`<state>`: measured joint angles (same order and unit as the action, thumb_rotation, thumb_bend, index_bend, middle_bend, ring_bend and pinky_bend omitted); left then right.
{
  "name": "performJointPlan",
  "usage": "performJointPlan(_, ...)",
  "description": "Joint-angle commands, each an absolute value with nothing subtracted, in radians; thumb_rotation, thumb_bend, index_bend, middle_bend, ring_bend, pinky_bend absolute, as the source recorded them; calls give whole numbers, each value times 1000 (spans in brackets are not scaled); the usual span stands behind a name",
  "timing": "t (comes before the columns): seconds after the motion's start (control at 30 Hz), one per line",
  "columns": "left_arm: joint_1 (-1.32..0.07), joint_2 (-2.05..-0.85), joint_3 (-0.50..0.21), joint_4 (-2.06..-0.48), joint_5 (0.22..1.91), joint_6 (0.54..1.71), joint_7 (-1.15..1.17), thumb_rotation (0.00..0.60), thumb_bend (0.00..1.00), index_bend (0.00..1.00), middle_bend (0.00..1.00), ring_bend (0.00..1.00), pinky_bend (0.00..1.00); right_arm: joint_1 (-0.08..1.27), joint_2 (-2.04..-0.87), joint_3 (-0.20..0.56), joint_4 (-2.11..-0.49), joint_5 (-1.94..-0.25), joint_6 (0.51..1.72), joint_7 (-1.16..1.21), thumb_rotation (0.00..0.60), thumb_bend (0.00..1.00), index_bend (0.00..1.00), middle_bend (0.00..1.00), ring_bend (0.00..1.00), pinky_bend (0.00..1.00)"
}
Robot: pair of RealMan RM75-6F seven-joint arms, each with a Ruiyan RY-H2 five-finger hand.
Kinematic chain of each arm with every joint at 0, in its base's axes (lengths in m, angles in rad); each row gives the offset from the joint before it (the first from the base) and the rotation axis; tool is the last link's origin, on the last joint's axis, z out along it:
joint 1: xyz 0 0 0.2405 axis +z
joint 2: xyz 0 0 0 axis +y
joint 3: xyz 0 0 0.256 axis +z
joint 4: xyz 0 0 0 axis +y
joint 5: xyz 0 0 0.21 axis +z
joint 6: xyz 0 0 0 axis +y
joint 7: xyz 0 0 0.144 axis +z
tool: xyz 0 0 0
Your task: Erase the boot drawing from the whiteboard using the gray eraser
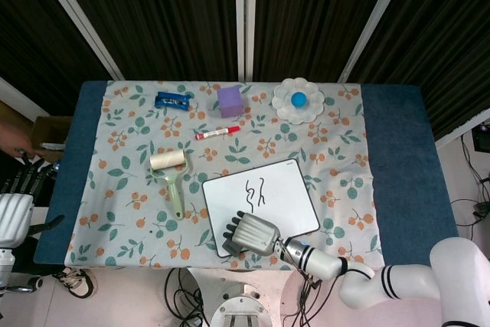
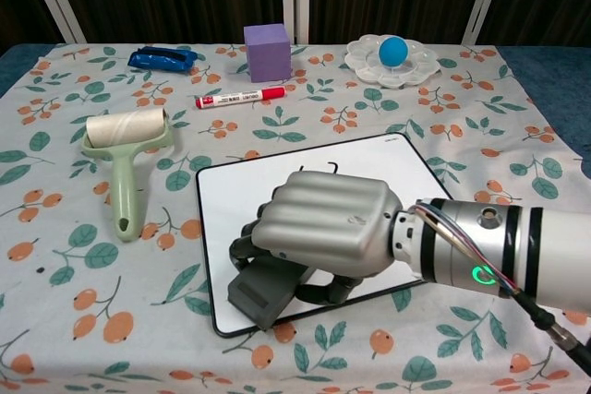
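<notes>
Chest view shows the gray eraser [image 2: 260, 289] lying on the near left part of the whiteboard [image 2: 224, 200], gripped under the curled fingers of the right hand [image 2: 323, 226], whose silver back faces up and covers the middle of the board; from this view only the top tips of the boot drawing [image 2: 317, 169] peek out above the knuckles. In the head view the same right hand [image 1: 249, 234] sits at the near edge of the whiteboard [image 1: 295, 189], and the black strokes of the drawing [image 1: 255, 191] are plainly visible just beyond it, on the board's middle. The board lies tilted on the floral tablecloth [image 2: 480, 126], toward the near centre of the table. To its left is a lint roller [image 2: 126, 149] with a pale green handle pointing near. Beyond the board, a red marker [image 2: 240, 97] lies roughly sideways, with a purple cube [image 2: 268, 52] behind it and a blue stapler-like object [image 2: 162, 59] further left. On the far right a white flower-shaped dish [image 2: 406, 65] holds a blue ball [image 2: 393, 49]. The left hand [image 1: 17, 208] shows only in the head view, off the table's left edge, close to a person's hand, its dark fingers spread and holding nothing
</notes>
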<state>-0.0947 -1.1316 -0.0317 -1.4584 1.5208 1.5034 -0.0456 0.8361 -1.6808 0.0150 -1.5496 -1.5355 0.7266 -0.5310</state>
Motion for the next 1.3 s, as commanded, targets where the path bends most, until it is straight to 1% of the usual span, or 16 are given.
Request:
performJointPlan(0.03, -93, -1131, -32, -1454, 1520, 1504, -50, 561, 34, 94, 50, 37, 163, 855, -1706, 39, -1527, -1496, 702, -551, 600, 377, 798, 727, 616, 677)
performJointPlan(0.4, -89, -1129, -30, -1445, 1518, 1504, -58, 558, 34, 94, 50, 38, 163, 910, -1799, 117, -1397, -1383, 685, -592, 600, 377, 799, 727, 616, 677)
performJointPlan(0.57, -87, -1126, -32, -1444, 1516, 1505, -59, 557, 34, 94, 50, 38, 163, 931, -1817, 129, -1384, -1354, 681, -599, 600, 377, 799, 727, 616, 677)
performJointPlan(0.67, -85, -1126, -31, -1443, 1515, 1506, -61, 557, 34, 94, 50, 38, 163, 934, -1811, 114, -1401, -1351, 680, -597, 600, 377, 799, 727, 616, 677)
performJointPlan(0.87, -82, -1126, -29, -1445, 1521, 1511, -60, 559, 33, 95, 50, 37, 163, 917, -1764, 51, -1467, -1379, 699, -597, 600, 377, 799, 728, 616, 677)
performJointPlan(0.97, -81, -1127, -27, -1450, 1526, 1515, -56, 558, 34, 94, 50, 38, 163, 900, -1721, 12, -1517, -1410, 722, -595, 600, 377, 799, 728, 616, 677)
performJointPlan(1.13, -79, -1128, -25, -1459, 1533, 1520, -45, 559, 34, 95, 50, 37, 163, 874, -1651, -32, -1582, -1448, 758, -587, 600, 376, 799, 729, 616, 676)
performJointPlan(1.3, -81, -1129, -24, -1468, 1536, 1516, -33, 559, 34, 95, 50, 38, 162, 851, -1590, -60, -1617, -1482, 794, -573, 600, 376, 799, 729, 616, 677)
